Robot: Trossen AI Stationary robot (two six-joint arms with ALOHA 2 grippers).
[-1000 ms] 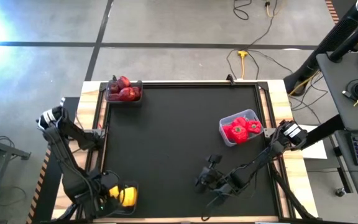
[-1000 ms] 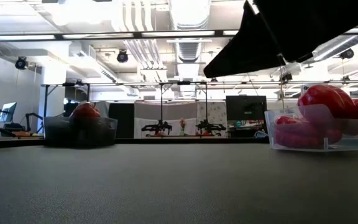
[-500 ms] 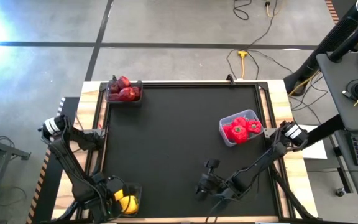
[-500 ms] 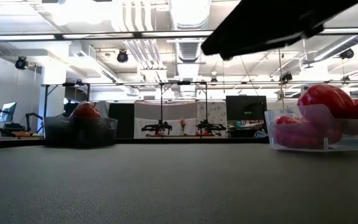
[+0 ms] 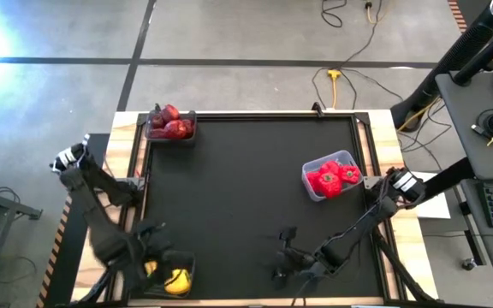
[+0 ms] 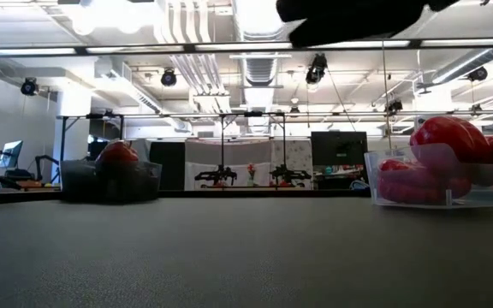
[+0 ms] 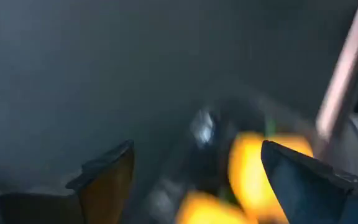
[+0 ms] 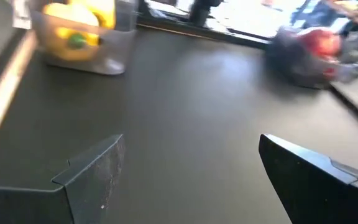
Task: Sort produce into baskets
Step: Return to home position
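Drawing back over the past second, the right claw [image 8: 191,138] has slid toward the near edge of the black table [image 5: 238,197], while the left claw [image 7: 197,144] has lifted off the near-left tub [image 8: 120,37], uncovering more of the yellow bell peppers [image 5: 176,281] inside it. In the level view across the table, the dark arm that cut across the upper right a second ago now shows only as a shape at the top edge. The left claw hangs just above the near-left tub with its fingers [image 7: 104,177] spread wide and nothing between them; the peppers show as a yellow blur below. The right claw hovers over bare table near the front, right of centre, its fingers [image 8: 92,171] likewise apart and empty, facing the yellow peppers' tub across the table. All the produce in view sits in tubs. The maroon fruit [image 5: 169,124] fills the far-left tub [image 5: 193,128] at the table's far-left corner, and the red bell peppers [image 5: 332,178] are heaped in the bluish-clear tub [image 5: 307,181] toward the right edge, well apart from both claws.
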